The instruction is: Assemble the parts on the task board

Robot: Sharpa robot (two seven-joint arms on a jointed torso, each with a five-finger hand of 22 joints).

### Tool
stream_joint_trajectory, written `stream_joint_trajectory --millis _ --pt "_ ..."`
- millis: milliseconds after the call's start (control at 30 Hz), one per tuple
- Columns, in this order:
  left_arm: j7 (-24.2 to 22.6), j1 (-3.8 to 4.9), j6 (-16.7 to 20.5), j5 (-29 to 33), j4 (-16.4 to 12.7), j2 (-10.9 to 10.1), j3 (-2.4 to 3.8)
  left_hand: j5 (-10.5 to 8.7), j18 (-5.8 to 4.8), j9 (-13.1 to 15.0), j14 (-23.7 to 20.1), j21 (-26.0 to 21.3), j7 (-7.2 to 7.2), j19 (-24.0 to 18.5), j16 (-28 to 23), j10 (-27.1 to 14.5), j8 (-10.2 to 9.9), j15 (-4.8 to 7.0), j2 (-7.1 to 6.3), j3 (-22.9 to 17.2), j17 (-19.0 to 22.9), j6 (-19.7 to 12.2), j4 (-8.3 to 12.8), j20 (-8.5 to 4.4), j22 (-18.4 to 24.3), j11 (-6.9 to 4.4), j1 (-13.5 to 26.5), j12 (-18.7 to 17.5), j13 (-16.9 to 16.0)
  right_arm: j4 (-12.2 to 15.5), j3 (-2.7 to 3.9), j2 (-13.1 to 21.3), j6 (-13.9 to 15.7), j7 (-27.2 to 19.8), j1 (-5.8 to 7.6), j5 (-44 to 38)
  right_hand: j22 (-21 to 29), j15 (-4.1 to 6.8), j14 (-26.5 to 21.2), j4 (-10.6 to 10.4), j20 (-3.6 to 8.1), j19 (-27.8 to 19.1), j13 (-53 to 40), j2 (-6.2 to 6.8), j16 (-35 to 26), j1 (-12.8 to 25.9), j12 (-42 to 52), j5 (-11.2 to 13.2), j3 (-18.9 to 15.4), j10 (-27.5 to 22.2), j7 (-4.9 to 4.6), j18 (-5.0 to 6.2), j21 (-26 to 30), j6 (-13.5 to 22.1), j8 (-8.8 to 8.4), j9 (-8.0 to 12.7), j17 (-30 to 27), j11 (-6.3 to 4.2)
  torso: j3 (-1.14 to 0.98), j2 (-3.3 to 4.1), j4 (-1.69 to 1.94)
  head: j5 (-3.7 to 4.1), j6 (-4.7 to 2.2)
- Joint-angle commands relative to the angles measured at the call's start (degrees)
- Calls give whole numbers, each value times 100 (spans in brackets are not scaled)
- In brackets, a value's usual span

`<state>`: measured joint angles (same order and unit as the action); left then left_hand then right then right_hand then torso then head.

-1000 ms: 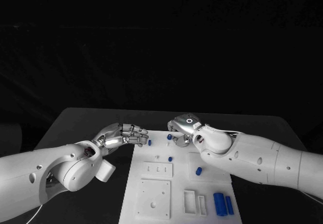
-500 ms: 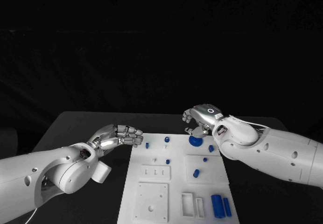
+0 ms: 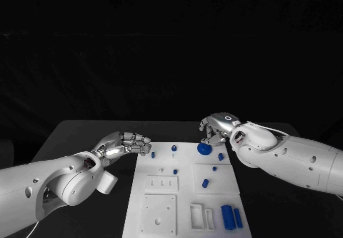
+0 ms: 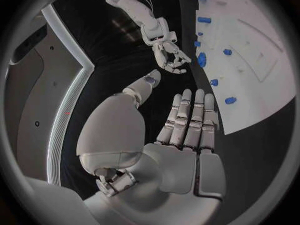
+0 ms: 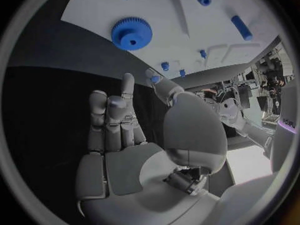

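Here, both hands were empty beside the task board (image 3: 161, 208).

The right hand (image 3: 214, 130) had withdrawn from over the board's far edge toward the right, uncovering one blue gear (image 3: 203, 148) there; its fingers were loosely spread. The left hand (image 3: 126, 144), fingers curled on nothing, hovered off the board's left edge. Two blue cylinders (image 3: 231, 216) lay side by side at the near right corner. No legible markings.
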<state>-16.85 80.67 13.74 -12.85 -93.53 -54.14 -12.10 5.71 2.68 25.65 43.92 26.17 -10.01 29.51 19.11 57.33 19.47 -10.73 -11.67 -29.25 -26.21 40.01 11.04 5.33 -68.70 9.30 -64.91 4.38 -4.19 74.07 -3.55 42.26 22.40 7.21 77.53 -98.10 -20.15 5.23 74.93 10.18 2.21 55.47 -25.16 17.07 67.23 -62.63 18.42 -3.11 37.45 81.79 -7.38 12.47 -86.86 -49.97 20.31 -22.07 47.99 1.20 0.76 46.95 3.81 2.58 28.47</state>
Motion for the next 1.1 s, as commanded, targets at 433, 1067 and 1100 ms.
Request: stream_joint_trajectory --millis 433,1067,1100 --pt "-92 17 -17 34 8 25 2 20 27 -1 45 -35 14 45 21 27 27 -10 62 15 10 40 44 -11 10 -6 4 -4 1 -334 -5 -90 -534 -142 -189 231 -227 -24 -41 -79 134 166 -4069 5 585 87 3883 -173 -18 -1524 -53 253 -230 87 -164 51 569 16 12 1 15 39 72" --pt "-82 17 -17 34 32 30 1 23 24 -5 45 -39 11 49 20 25 21 -10 68 22 13 38 53 -13 13 1 10 -13 5 -327 -5 -43 -693 -196 -245 368 -308 -24 -43 -171 163 161 -4240 -13 647 175 4093 -361 -33 -1574 -46 253 -290 3 -131 30 683 9 10 -5 -1 23 87" --pt "-82 17 -18 34 34 32 1 23 24 -5 45 -39 11 50 20 24 21 -10 68 23 14 38 53 -13 13 1 11 -14 5 -334 -5 -43 -693 -197 -247 371 -311 -22 -42 -176 164 160 -4243 -15 647 173 4096 -372 -28 -1575 -43 253 -290 -7 -126 28 686 6 8 -5 -1 23 87"
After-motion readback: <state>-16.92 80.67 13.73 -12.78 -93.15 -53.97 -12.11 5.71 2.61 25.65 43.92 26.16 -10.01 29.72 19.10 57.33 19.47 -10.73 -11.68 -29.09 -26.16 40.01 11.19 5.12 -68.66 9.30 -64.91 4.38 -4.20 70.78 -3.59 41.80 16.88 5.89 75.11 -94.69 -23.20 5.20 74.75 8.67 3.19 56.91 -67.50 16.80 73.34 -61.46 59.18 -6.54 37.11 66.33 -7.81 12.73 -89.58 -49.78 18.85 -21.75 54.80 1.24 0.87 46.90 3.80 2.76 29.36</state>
